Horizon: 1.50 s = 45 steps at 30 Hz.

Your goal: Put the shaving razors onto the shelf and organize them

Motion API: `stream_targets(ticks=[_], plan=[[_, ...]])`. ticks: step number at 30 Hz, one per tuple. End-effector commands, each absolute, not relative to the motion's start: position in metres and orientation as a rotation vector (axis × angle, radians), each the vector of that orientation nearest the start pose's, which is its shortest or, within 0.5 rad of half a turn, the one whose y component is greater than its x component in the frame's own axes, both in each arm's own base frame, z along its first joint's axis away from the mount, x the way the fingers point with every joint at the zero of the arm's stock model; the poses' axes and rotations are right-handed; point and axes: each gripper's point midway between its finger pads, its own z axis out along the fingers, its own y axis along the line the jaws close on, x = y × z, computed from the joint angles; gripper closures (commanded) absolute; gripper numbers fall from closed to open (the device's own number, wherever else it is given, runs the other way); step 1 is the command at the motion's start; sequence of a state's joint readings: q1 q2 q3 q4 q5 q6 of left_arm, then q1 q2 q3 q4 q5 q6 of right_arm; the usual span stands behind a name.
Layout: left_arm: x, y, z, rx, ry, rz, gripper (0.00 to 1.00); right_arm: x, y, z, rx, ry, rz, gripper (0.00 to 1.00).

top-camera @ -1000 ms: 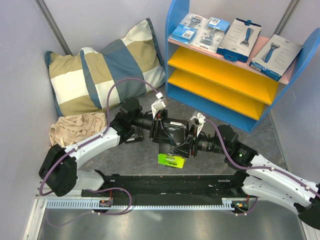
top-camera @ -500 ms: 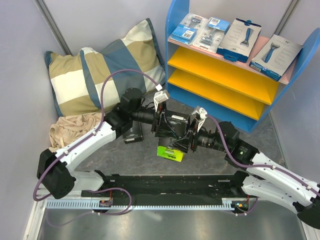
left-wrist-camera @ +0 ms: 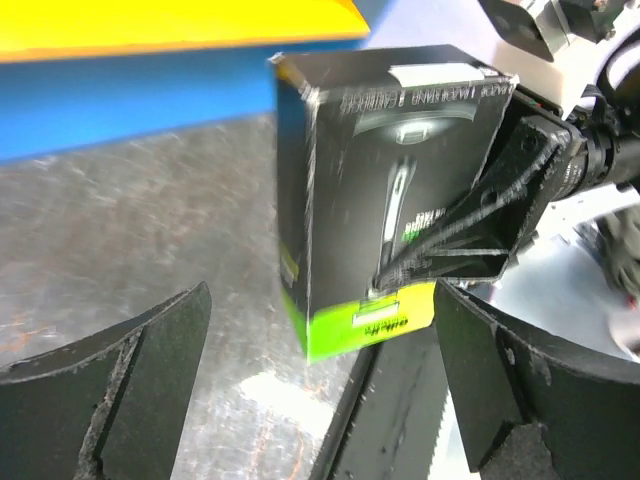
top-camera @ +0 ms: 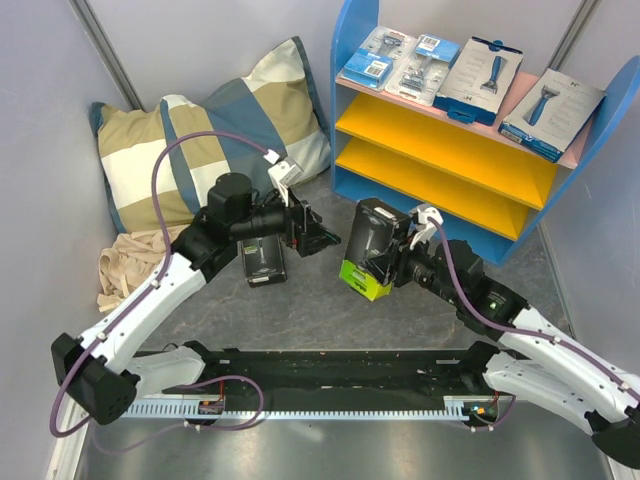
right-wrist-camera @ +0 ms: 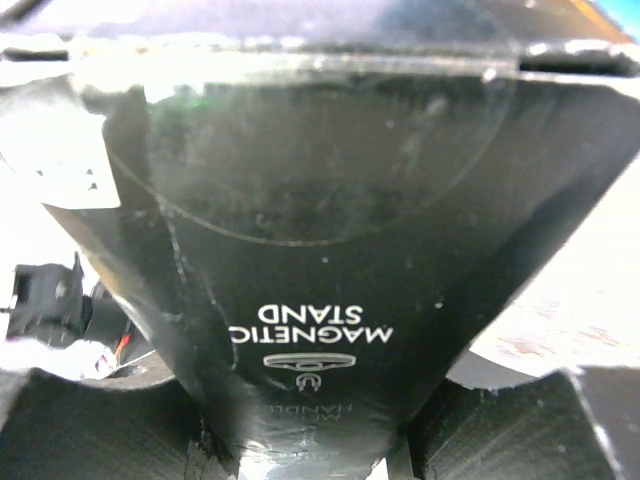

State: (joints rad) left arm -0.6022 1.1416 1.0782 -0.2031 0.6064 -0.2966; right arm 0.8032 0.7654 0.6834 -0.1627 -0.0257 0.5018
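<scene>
One black-and-green box [top-camera: 263, 265] lies on the bench [top-camera: 300, 312], just beside the left gripper [top-camera: 322, 235], which hangs open and empty. The right gripper [top-camera: 392, 262] clamps the second box [top-camera: 365, 250] in the air. Four packs [top-camera: 485, 65] already sit on the shelf [top-camera: 345, 60], so two are left to place.

We see both yellow boards [top-camera: 440, 138] open-fronted and bare; four packs [top-camera: 480, 65] crowd the pink top board [top-camera: 516, 88]; a pillow [top-camera: 190, 150] blocks the worktop's [top-camera: 300, 310] left rear.
</scene>
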Motion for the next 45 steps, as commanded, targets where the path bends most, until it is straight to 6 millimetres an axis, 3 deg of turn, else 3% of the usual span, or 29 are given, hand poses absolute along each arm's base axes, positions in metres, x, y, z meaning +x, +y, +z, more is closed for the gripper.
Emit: stream_targets(ticks=[1,2,4,5,7,9,10,12,13,15,16,19,22,23,31,36,44,45], plan=[[0.235,-0.284,0.309,0.608,1.801,-1.160,0.01,0.215,0.217,0.317,-0.087,1.658,0.931,0.80],[0.233,-0.284,0.301,0.594,1.810,-1.179,0.01,0.217,0.213,0.320,-0.051,1.644,0.930,0.80],[0.231,-0.290,0.309,0.561,1.757,-1.249,0.01,0.216,0.206,0.332,-0.012,1.591,0.947,0.80],[0.228,-0.292,0.299,0.557,1.761,-1.284,0.01,0.216,0.202,0.335,0.022,1.576,0.954,0.80],[0.227,-0.296,0.307,0.517,1.705,-1.359,0.01,0.214,0.195,0.340,0.063,1.538,0.970,0.79],[0.223,-0.299,0.293,0.497,1.713,-1.411,0.01,0.215,0.188,0.347,0.125,1.486,0.990,0.79],[0.220,-0.302,0.303,0.488,1.654,-1.470,0.01,0.212,0.182,0.352,0.145,1.455,1.004,0.79],[0.219,-0.304,0.290,0.465,1.662,-1.520,0.01,0.212,0.176,0.354,0.194,1.414,1.022,0.79],[0.216,-0.307,0.299,0.460,1.611,-1.573,0.01,0.209,0.172,0.358,0.203,1.390,1.038,0.78],[0.214,-0.311,0.288,0.447,1.606,-1.632,0.01,0.208,0.172,0.360,0.217,1.364,1.062,0.78],[0.210,-0.312,0.301,0.457,1.534,-1.685,0.01,0.208,0.174,0.360,0.211,1.366,1.071,0.78],[0.211,-0.319,0.291,0.450,1.544,-1.751,0.01,0.207,0.183,0.359,0.181,1.371,1.104,0.77],[0.212,-0.326,0.295,0.468,1.512,-1.807,0.00,0.206,0.191,0.359,0.164,1.367,1.137,0.77],[0.209,-0.327,0.302,0.486,1.460,-1.821,0.00,0.205,0.193,0.360,0.156,1.358,1.153,0.77],[0.206,-0.355,0.300,0.522,1.455,-1.897,0.00,0.201,0.198,0.365,0.137,1.318,1.205,0.77],[0.202,-0.371,0.291,0.525,1.472,-1.930,0.00,0.198,0.197,0.369,0.135,1.301,1.213,0.77],[0.185,-0.381,0.298,0.548,1.379,-2.063,0.18,0.197,0.184,0.368,0.192,1.261,1.212,0.77],[0.185,-0.383,0.295,0.550,1.383,-2.077,0.26,0.198,0.182,0.367,0.203,1.259,1.211,0.77]])
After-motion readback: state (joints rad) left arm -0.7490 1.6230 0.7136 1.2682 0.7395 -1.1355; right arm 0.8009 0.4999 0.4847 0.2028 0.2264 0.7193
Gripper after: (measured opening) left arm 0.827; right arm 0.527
